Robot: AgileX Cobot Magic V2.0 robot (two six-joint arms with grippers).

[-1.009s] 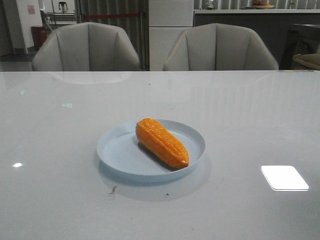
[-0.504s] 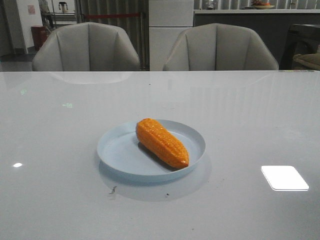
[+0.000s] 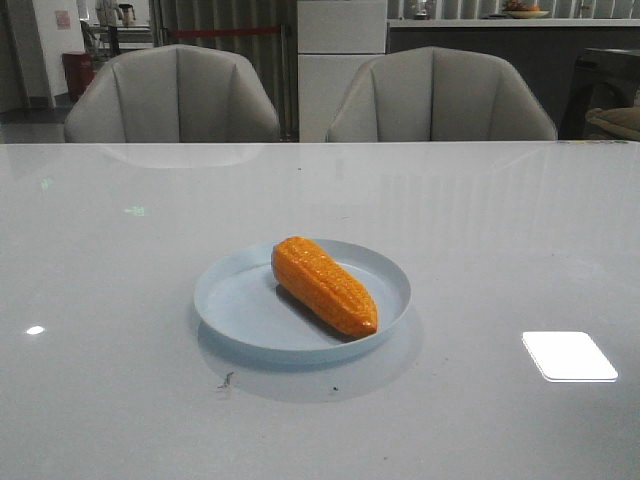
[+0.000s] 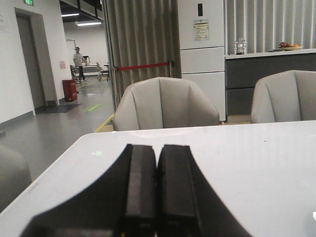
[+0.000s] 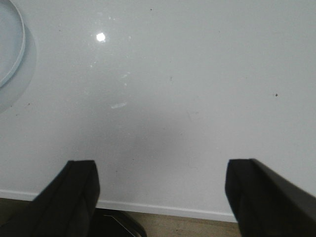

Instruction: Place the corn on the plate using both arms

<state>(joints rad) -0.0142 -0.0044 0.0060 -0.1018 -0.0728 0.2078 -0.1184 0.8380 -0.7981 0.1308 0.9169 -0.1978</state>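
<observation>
The left hand is seen clenched on nothing, its fingers pressed together; the right hand is spread wide and released above bare counter, near the plate's rim. Further out, the corn is found lying diagonally inside the plate. The placing step is judged complete; nothing beyond keeping both arms clear appears to be called for.
</observation>
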